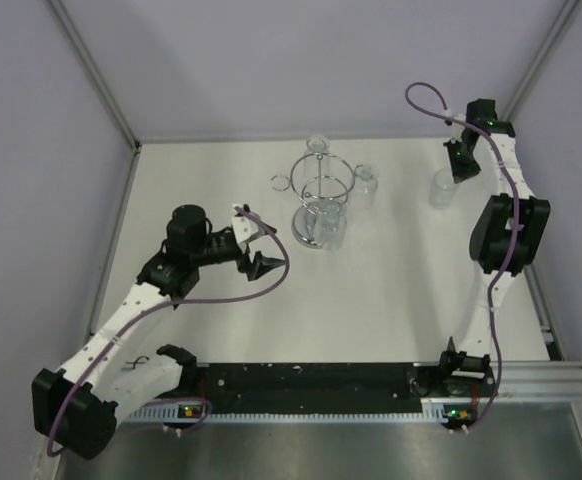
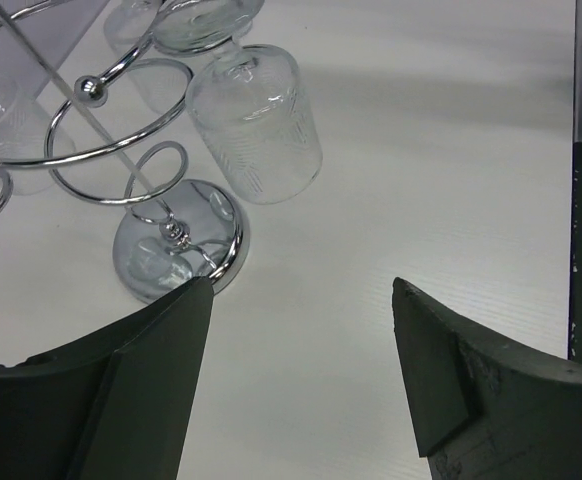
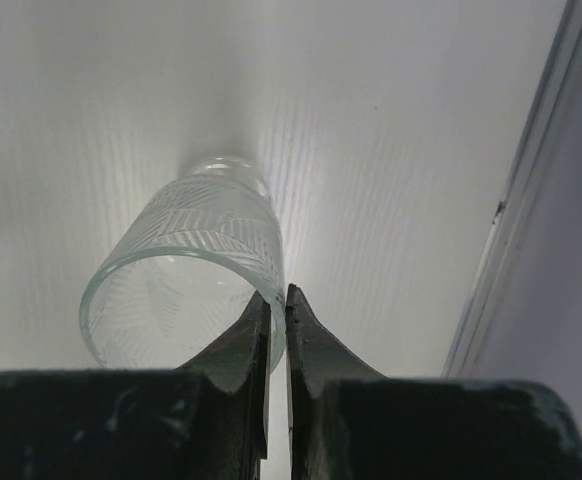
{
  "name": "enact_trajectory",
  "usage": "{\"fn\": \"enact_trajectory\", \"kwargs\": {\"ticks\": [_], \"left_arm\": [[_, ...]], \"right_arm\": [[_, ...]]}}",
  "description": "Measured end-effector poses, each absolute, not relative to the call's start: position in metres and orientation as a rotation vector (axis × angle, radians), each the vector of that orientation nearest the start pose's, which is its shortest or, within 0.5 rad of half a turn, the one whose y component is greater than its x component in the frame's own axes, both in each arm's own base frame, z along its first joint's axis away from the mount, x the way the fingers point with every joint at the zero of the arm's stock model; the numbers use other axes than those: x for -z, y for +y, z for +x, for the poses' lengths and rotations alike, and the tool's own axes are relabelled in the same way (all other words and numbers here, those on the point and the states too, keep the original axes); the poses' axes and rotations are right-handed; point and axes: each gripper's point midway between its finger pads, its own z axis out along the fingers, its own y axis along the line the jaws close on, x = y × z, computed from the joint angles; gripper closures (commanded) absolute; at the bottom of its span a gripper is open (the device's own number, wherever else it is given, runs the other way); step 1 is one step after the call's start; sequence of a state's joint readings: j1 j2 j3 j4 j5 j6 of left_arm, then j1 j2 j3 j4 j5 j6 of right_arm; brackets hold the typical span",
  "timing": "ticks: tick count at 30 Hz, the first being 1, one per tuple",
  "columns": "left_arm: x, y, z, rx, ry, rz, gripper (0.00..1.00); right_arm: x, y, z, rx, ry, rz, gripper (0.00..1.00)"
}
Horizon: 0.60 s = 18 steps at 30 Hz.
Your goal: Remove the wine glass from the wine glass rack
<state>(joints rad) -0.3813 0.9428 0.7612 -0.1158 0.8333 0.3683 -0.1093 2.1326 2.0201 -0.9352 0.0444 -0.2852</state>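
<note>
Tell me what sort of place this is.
Probably a robot test cell: a white table boxed in by plain panels, a left arm and right arm bolted at its near edge, and a chrome wine glass rack holding glasses.

The white surface (image 1: 231, 330) carries a chrome rack (image 1: 304, 229) on its round mirrored base near the back middle, with a clear glass (image 1: 442, 188) well to its right, possibly resting there.

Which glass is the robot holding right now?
The lone glass far right, its rim pinched in the right gripper. The other glasses are all at the wine glass rack, untouched.
</note>
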Motion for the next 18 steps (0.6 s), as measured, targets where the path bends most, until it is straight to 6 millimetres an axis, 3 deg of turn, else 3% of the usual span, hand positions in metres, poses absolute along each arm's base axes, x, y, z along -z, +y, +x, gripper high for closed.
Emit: {"fn": "enact_trajectory", "kwargs": {"ticks": [2,4,5,6,7,9,13,18], "left_arm": [[-0.243,-0.232,0.233,0.780,1.413,1.185,0.21],[-0.243,-0.241,0.234,0.770,1.401,1.188,0.20],[-0.243,-0.245,0.236,0.764,1.397,1.186,0.19],[-0.244,-0.249,0.237,0.756,1.392,1.183,0.19],[-0.244,-0.253,0.239,0.749,1.389,1.180,0.18],[-0.243,-0.260,0.242,0.741,1.384,1.179,0.18],[-0.233,-0.273,0.249,0.741,1.404,1.171,0.13],[-0.217,-0.284,0.263,0.737,1.464,1.133,0.12]], "right_arm": [[-0.126,-0.079,0.497,0.195,2.637,-0.204,1.00],[-0.123,-0.082,0.499,0.186,2.640,-0.198,0.85],[-0.123,-0.082,0.500,0.182,2.639,-0.197,0.77],[-0.124,-0.082,0.500,0.180,2.639,-0.197,0.59],[-0.124,-0.082,0.501,0.180,2.637,-0.196,0.48],[-0.123,-0.082,0.502,0.173,2.636,-0.197,0.31],[-0.129,-0.080,0.500,0.161,2.642,-0.201,0.16],[-0.149,-0.077,0.495,0.138,2.614,-0.196,0.08]]}}
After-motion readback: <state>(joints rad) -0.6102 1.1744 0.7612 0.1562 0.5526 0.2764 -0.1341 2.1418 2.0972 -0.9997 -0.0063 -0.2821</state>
